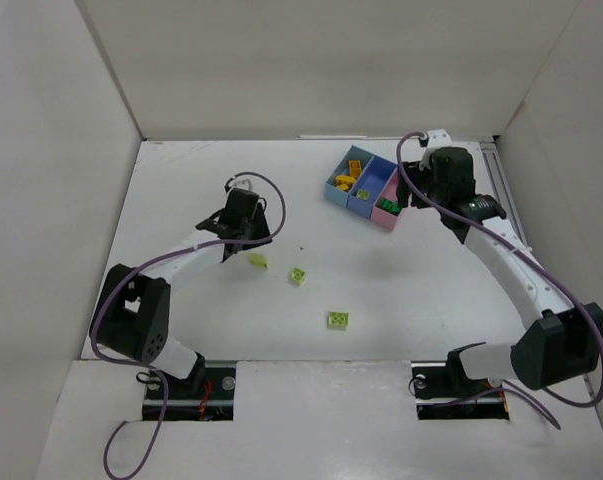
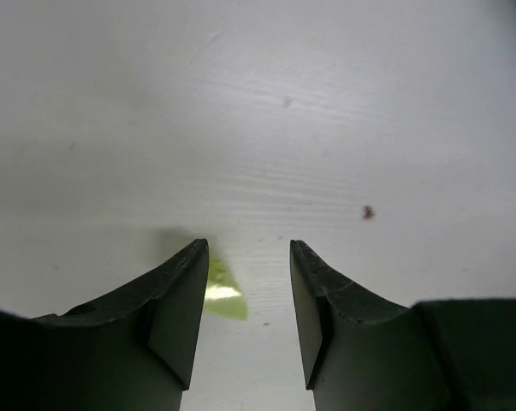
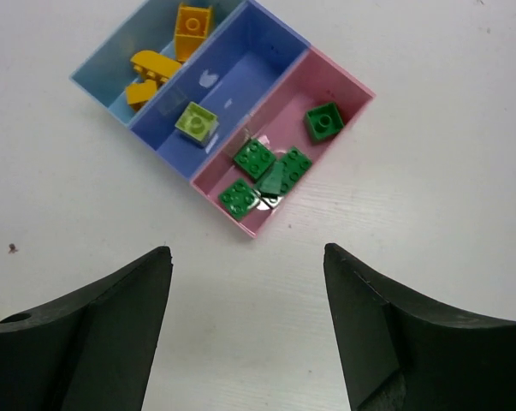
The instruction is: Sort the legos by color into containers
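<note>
White table (image 1: 401, 290); pink bin's (image 3: 285, 116) green legos (image 3: 256, 158) clearest right-wrist (left hand (image 2: 249, 248) partly open, right hand (image 3: 246, 251) spread).

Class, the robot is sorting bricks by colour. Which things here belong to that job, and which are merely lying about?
Part of the job:
- loose lime bricks
- light blue bin, darker blue bin, pink bin
- left gripper, partly open, and right gripper, open

Merely there:
- red speck on the table
- white walls
</note>
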Motion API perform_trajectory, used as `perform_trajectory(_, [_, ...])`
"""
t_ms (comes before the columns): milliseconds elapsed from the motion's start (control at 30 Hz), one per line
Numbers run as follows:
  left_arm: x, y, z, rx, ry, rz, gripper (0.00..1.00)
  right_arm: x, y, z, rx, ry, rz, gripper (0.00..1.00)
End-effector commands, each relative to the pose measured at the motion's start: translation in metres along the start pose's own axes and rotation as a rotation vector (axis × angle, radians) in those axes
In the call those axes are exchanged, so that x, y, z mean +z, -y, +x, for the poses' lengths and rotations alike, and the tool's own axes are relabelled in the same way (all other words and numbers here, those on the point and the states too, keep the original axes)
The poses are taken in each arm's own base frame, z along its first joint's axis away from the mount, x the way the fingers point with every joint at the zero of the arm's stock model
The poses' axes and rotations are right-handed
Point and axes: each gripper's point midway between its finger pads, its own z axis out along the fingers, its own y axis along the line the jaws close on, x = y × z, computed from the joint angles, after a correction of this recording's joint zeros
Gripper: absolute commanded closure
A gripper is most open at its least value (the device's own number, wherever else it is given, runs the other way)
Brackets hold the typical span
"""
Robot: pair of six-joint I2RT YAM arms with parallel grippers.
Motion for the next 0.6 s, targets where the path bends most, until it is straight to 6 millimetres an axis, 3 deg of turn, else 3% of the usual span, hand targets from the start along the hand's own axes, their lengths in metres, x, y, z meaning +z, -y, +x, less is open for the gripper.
perform_trajectory(0, [-0.032,0.058,-0.066,0.012,0.166,0.213,0.61,-0.021,0.021,-0.008,0.091,0.076,0.059,0.23])
perform_trajectory(33, [-0.036,0.073,-0.071,0.032,0.17,0.261,0.61,-0.023,0.023,-0.006,0.095,0.077,0.058,0.23])
perform_trajectory(100, [-0.036,0.08,-0.083,0.051,0.167,0.257,0.61,-0.029,0.029,-0.001,0.101,0.071,0.069,0.23])
perform_trajectory(200, [-0.033,0.053,-0.076,0.051,0.14,0.12,0.52,-0.035,0.036,0.009,0.109,0.058,0.087,0.23])
perform_trajectory(233, [-0.03,0.039,-0.063,0.043,0.101,0.058,0.48,-0.037,0.036,0.016,0.108,0.044,0.088,0.23])
perform_trajectory(267, [-0.034,0.026,-0.06,-0.006,0.109,-0.001,0.35,-0.037,0.037,0.022,0.108,0.036,0.089,0.23])
perform_trajectory(367, [-0.035,0.004,-0.03,-0.077,0.02,-0.09,0.28,-0.036,0.037,0.027,0.107,0.025,0.089,0.23])
perform_trajectory(467, [-0.031,-0.001,0.0,-0.19,-0.069,-0.132,0.2,-0.036,0.037,0.029,0.106,0.015,0.09,0.22])
perform_trajectory(567, [-0.018,-0.007,0.016,-0.285,-0.118,-0.189,0.19,-0.034,0.035,0.034,0.105,-0.006,0.082,0.22])
